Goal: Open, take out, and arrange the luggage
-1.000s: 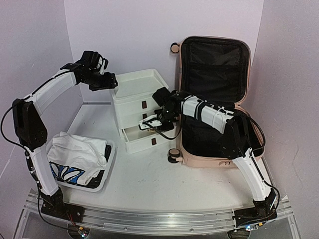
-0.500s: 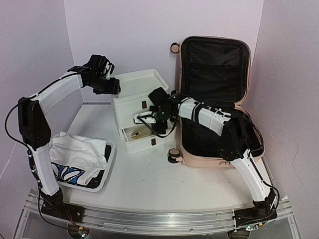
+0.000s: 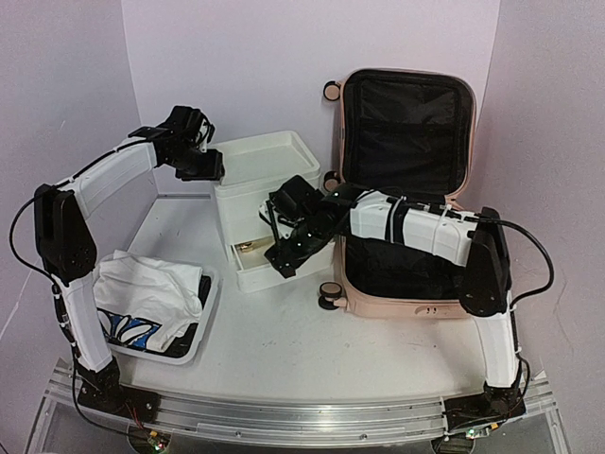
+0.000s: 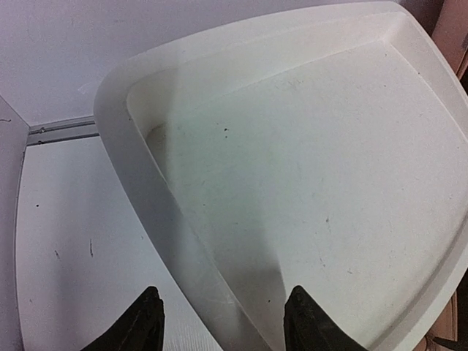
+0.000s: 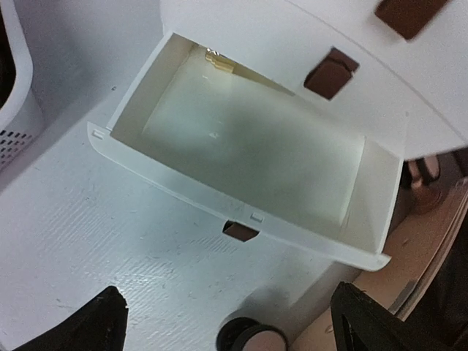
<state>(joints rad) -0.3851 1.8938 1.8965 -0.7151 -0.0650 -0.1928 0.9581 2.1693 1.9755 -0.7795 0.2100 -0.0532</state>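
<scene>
My right tool hangs open and empty, its two dark fingers spread wide over the pulled-out bottom drawer of the white plastic drawer unit. A small golden object lies in the far corner of that drawer. A second ago this tool was lower, over the drawer with its fingers less wide open. Now it has risen and moved nearer and to the left, over the drawer's front edge, and holds nothing. I judge that the piece is delivered and this arm is free to go back for more.

My left tool is also open and grips nothing. Its fingertips straddle the left rim of the unit's top tray, a little nearer the unit than a second ago.

The pale pink hard-shell suitcase lies open on the right of the tabletop, just right of the drawer unit, with its lid standing up at the far side. Its black lining is too dark for me to tell whether anything is left inside.

At the near left, well apart, a white perforated basket holds a white cloth.
</scene>
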